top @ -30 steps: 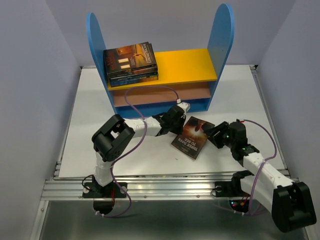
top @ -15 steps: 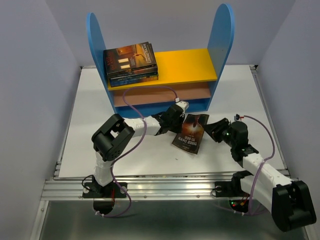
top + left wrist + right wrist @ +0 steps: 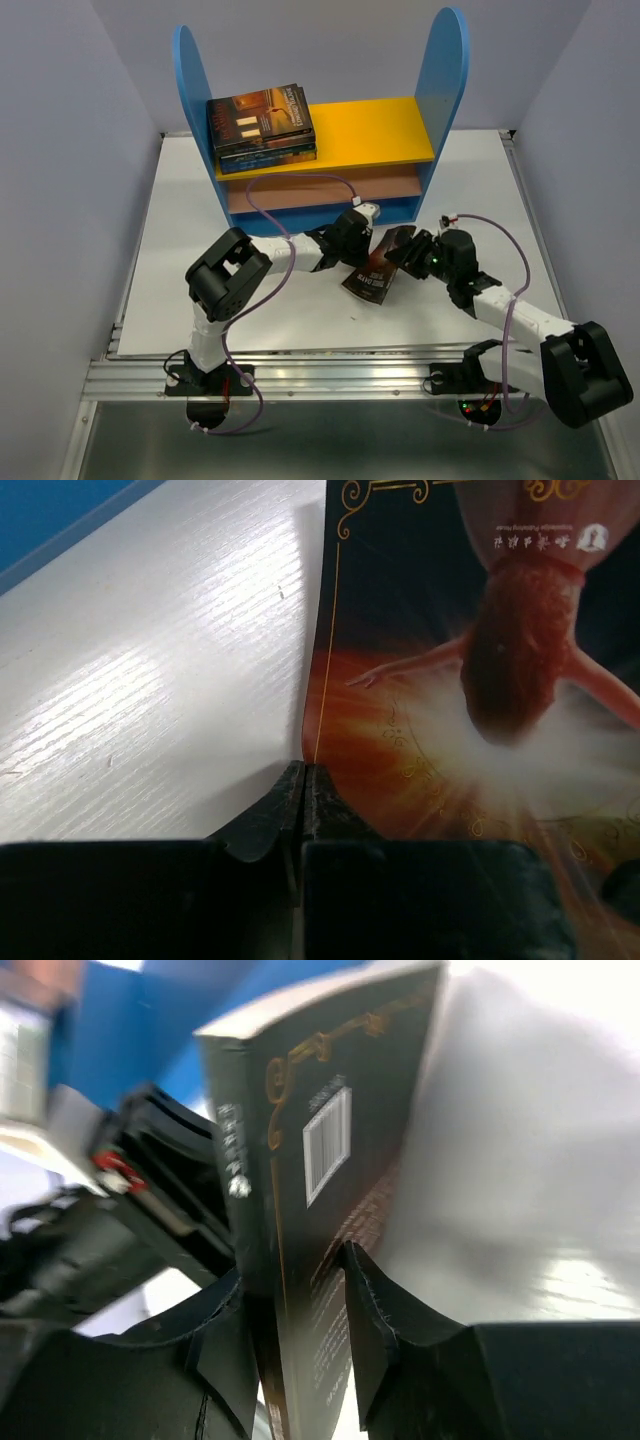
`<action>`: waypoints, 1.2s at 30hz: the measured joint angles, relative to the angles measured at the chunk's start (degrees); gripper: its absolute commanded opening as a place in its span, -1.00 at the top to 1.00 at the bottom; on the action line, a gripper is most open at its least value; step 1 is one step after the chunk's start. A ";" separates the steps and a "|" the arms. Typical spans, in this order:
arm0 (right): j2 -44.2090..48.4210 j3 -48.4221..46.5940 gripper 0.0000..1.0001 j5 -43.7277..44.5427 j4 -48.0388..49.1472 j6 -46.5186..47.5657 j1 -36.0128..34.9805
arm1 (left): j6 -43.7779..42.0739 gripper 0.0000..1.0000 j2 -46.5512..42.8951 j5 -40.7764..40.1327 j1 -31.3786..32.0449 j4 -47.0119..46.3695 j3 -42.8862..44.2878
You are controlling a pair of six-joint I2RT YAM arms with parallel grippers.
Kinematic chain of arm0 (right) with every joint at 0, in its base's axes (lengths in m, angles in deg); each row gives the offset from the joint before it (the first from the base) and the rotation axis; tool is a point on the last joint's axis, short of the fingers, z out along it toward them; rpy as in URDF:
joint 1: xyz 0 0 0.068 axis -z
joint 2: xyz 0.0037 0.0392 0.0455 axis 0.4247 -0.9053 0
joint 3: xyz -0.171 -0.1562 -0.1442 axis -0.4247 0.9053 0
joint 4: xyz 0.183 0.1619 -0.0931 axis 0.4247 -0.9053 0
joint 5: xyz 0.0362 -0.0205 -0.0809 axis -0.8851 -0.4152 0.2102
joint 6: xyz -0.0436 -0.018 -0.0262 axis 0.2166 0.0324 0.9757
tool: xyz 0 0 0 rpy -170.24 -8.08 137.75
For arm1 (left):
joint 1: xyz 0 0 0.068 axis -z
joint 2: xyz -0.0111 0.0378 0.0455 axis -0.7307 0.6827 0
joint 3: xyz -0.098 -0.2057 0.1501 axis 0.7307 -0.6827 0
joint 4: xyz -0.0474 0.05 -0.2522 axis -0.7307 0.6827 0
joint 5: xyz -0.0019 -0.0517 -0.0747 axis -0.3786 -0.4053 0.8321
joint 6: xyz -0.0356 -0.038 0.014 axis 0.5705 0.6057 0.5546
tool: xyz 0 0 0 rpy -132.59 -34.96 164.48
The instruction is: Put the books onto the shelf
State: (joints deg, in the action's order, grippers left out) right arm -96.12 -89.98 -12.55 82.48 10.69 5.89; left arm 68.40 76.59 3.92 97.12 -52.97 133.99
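Thin book [image 3: 372, 278], left gripper [image 3: 303, 780] pinching one edge, right gripper [image 3: 292, 1265] clamped over another. Looks light, floppy, glossy; best held near spine.

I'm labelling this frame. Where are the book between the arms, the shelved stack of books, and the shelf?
held book [image 3: 372, 274]: top external view, on its dark cover.
book stack [image 3: 262, 115]: top external view, on the topmost cover.
shelf [image 3: 375, 128]: top external view, on the bare yellow upper board.

Left fingers [image 3: 262, 825] pinched shut; right fingers [image 3: 385, 1320] part-closed, gripping.
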 measured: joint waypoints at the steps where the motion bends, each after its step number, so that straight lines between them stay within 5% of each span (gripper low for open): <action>1: -0.33 -0.61 0.21 1.16 -1.75 1.03 -1.22 | 0.15 0.88 0.02 0.33 0.00 -0.09 0.00; 4: -1.60 -3.74 0.37 5.27 -8.33 3.76 -3.69 | 0.59 0.93 0.13 1.14 -0.02 -0.39 0.00; 5: -2.32 -4.98 0.79 6.71 -10.40 4.79 -4.63 | 0.74 0.93 0.17 1.46 -0.02 -0.55 0.00; 6: -2.67 -5.66 0.98 7.80 -11.85 5.46 -5.25 | 0.85 0.93 0.24 1.68 -0.02 -0.59 0.00; 15: -0.59 -6.88 0.99 14.01 -19.26 6.43 -7.30 | 1.81 0.80 0.22 2.99 0.09 -1.25 -0.37; 20: 0.39 -7.72 0.99 14.78 -22.08 7.91 -7.89 | 2.19 -0.36 -1.16 3.61 0.42 0.61 -0.66; 21: 0.81 -7.96 0.99 15.67 -22.75 7.89 -7.91 | 2.27 -0.97 -2.05 3.56 0.46 1.62 -0.79; 36: -2.91 -15.80 0.99 29.09 -33.81 -5.53 -13.46 | -0.02 -0.98 -29.81 -3.13 8.66 7.63 -7.96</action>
State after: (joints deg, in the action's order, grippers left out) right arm -99.03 -105.78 16.54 48.67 5.16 -7.58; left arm 68.37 46.78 0.80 105.77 -45.34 126.04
